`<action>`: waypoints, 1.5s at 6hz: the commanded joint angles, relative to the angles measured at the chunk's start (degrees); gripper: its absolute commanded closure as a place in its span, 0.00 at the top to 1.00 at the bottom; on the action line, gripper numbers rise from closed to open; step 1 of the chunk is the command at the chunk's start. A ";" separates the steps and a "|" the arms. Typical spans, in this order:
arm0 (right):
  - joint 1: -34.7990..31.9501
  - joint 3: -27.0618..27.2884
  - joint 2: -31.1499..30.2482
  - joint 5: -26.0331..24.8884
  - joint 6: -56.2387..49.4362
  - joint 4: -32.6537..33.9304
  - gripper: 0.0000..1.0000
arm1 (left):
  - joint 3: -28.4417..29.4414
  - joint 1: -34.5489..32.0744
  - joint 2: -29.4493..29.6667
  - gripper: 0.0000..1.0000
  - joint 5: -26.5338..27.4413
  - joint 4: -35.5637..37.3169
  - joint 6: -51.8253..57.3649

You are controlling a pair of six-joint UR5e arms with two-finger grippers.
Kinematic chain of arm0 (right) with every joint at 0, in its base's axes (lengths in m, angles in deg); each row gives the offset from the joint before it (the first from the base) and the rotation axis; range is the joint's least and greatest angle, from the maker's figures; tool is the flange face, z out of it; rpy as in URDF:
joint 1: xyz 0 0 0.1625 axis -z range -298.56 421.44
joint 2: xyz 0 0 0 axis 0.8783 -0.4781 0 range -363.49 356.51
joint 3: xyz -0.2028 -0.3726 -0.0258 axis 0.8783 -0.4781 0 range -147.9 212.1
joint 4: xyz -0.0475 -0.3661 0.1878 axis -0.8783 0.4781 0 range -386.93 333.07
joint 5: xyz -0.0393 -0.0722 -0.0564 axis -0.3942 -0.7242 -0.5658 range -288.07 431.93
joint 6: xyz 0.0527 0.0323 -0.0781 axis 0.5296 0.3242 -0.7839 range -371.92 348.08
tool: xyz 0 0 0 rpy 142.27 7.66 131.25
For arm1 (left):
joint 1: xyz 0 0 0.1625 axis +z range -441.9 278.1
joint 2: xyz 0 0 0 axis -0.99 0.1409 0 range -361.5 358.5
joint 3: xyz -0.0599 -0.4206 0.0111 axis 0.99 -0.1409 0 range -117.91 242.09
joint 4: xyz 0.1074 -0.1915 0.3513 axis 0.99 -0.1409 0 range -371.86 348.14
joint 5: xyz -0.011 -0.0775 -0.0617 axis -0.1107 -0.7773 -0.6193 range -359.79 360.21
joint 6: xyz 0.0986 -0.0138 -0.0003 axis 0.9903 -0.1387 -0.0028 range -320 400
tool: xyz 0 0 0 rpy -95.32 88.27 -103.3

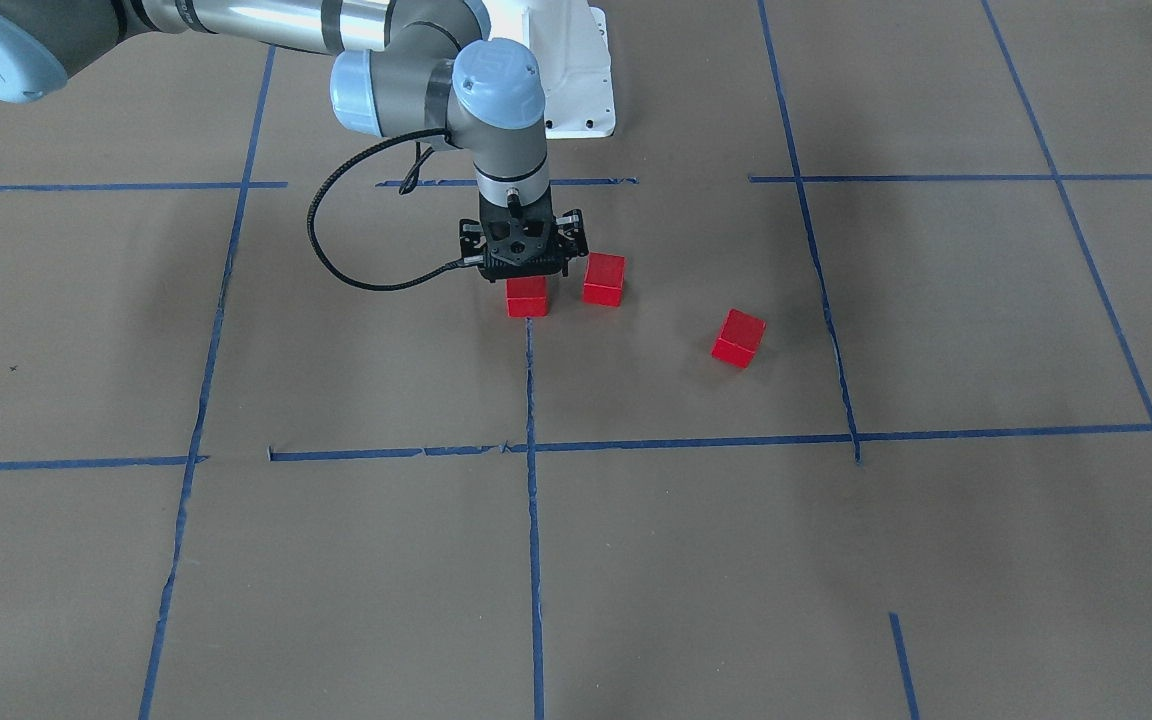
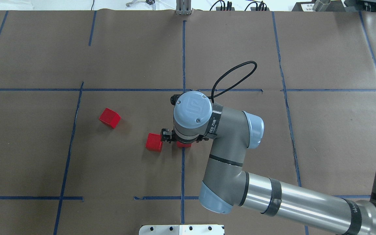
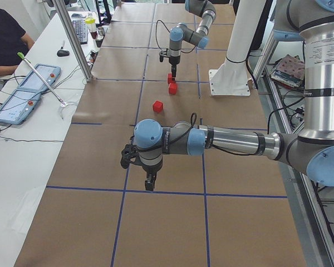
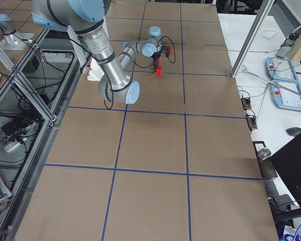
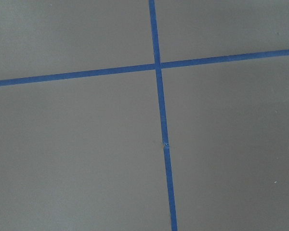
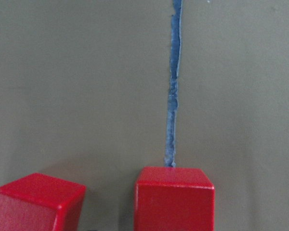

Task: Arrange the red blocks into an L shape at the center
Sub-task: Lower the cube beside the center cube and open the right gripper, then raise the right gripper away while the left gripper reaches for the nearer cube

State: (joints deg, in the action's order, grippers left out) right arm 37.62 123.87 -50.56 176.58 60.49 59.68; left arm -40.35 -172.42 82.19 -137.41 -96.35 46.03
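The right tool (image 1: 524, 264) hangs straight down, close over a red block (image 1: 527, 298) that sits on the worktop (image 1: 356, 560), on the vertical tape line (image 1: 530, 380). Its fingers stand wide apart and do not grip the block. A second red block (image 1: 604, 280) stands just beside it on the robot's left, not touching, and a third red block (image 1: 738, 338) lies turned and farther off that way, all inside the center cell (image 1: 656, 400). The left tool (image 3: 149, 183) hangs over a tape crossing (image 5: 157, 67) well apart, its opening impossible to judge.
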 commanded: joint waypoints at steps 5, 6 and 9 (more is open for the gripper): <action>-12.20 21.31 -20.64 12.33 -7.85 0.23 1.00 | -1.44 25.59 8.55 1.00 -5.56 -24.60 -30.76; -15.43 23.52 -24.43 15.11 -12.59 0.23 1.00 | -1.62 31.14 14.59 1.00 -5.30 -25.37 -40.13; -19.41 24.42 -30.61 16.20 -21.49 0.23 1.00 | -3.37 49.77 27.81 0.95 11.44 -24.59 -64.42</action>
State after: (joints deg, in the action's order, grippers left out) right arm 19.37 148.11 -79.22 192.66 41.64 59.91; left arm -43.44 -128.83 106.64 -131.32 -121.17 -11.49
